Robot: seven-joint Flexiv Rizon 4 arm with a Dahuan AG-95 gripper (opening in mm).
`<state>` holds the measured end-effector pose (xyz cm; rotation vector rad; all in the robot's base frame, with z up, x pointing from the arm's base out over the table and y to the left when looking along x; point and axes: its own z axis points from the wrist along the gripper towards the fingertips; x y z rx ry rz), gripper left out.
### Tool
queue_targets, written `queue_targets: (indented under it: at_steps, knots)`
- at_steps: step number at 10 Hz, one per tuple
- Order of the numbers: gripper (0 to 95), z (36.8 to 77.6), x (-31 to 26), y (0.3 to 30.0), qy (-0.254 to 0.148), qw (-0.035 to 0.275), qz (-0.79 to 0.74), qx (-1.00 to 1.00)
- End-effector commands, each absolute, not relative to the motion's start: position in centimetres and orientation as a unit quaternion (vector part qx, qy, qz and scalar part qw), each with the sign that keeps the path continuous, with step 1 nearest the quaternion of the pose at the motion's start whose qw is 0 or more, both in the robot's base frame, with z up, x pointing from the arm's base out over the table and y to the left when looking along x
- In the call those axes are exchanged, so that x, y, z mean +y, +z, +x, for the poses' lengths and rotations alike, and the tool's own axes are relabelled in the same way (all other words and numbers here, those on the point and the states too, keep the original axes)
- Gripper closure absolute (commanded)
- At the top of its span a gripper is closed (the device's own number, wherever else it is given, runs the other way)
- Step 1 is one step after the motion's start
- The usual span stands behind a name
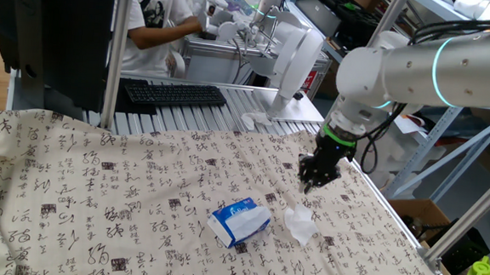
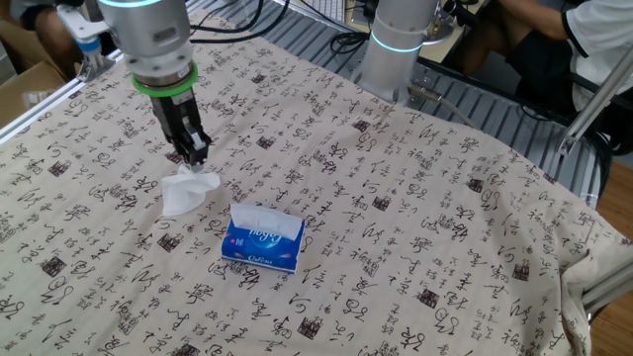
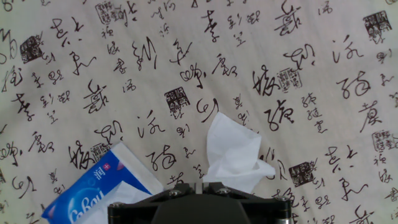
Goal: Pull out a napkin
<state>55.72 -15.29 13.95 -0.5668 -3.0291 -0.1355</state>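
The napkin (image 2: pixel 186 192) is lying crumpled on the tablecloth (image 2: pixel 415 227), just beside the tissue pack (image 2: pixel 263 239) but not touching it. In the other fixed view, the napkin is seen as a small white heap, with its long side running from a pinched tip below the claw down to a wider, flatter end. In the hand view, the napkin (image 3: pixel 233 155) is standing up toward the camera, with one flat flap pointing away from the hand and a bunched part close to the hand's dark body. In one fixed view, the napkin (image 1: pixel 300 224) is seen to the right of the tissue pack (image 1: pixel 240 222), with its top tip pointing up at the claw.

The claw (image 2: pixel 195 152) is being held well above the top tip of the napkin. Its two dark fingers (image 1: pixel 310 181) are looking pressed close together, with hardly any gap seen between them. The tip of the napkin is not being pinched or touched, though the fingertips are small and dark in both fixed views and are hidden in the hand view.

The tissue pack (image 3: pixel 106 193) is blue and white with letters printed on it, and it is lying flat on the cloth covered in black writing.
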Motion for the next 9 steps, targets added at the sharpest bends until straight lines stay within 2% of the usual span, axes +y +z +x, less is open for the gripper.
queue_targets:
  at_steps: [1, 9]
  knots:
    - [95.0, 56.01, -15.73, 14.96, -0.068, 0.038, -0.181, -0.98]
    - [95.0, 56.11, -16.03, 15.71, -0.071, 0.032, -0.187, -0.979]
